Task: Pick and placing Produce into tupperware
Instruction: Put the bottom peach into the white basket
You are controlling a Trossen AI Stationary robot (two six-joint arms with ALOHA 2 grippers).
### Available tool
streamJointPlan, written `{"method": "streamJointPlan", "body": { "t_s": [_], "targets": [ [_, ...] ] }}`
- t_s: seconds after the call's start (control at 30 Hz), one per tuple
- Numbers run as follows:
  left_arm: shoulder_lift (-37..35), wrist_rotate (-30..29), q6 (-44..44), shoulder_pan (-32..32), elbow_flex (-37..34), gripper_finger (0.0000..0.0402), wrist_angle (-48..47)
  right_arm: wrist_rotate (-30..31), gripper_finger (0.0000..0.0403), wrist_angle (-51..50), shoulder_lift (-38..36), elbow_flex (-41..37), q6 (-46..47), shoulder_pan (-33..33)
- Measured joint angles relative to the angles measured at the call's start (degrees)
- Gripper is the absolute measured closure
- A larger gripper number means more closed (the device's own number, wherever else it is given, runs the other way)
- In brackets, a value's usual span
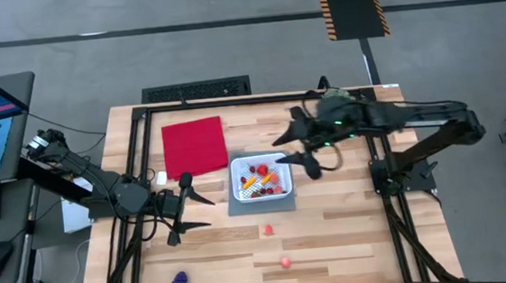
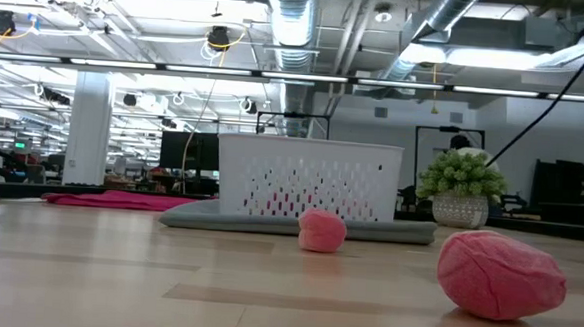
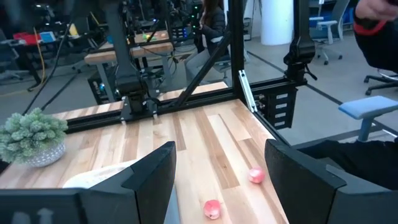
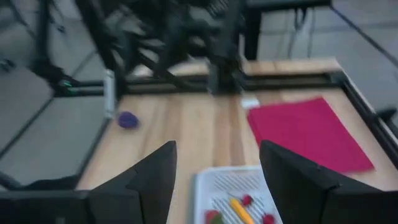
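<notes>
Holding colourful produce (image 1: pixel 260 179), white mesh tupperware (image 1: pixel 262 193)

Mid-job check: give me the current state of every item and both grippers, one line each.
tupperware: upright on the grey mat, holding several produce pieces.
two pink pieces: loose on the table, outside the container.
purple grape bunch: loose near the table's front edge.
red cloth: flat, bare.
left gripper: open, empty, left of the mat.
right gripper: open, empty, by the container's right rim.

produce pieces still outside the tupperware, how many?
3: a red piece just past the tupperware, a pink piece farther on, a purple grape bunch at the table's left corner.
</notes>
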Motion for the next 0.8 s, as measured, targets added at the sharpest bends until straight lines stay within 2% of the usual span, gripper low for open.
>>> {"method": "streamJointPlan", "body": {
  "t_s": [0.2,0.3,0.47,0.6,0.7,0.8],
  "targets": [
    [0.0,0.1,3.2,0.0,0.0,0.0163,7.0,0.0,0.0148,-1.6,-5.6,0.0,0.1,4.1],
    [0.0,3.2,7.5,0.0,-0.5,0.0163,12.1,0.0,0.0148,-3.2,-7.7,-0.3,0.6,6.4],
    [-0.5,7.5,15.2,1.4,-5.5,0.0163,24.0,0.7,0.0148,-2.8,-11.7,-2.8,1.1,11.1],
    [-0.6,4.7,13.0,4.0,-10.4,0.0163,28.5,4.6,0.0148,-2.4,-14.6,-6.2,2.5,15.3],
    [-0.5,1.5,9.2,6.3,-13.4,0.0163,29.4,4.8,0.0148,0.5,-16.4,-10.3,2.6,18.7],
    [-0.4,4.0,7.0,8.4,-14.7,0.0163,31.1,5.7,0.0148,8.8,-18.4,-15.9,1.3,22.2]
  ]
}}
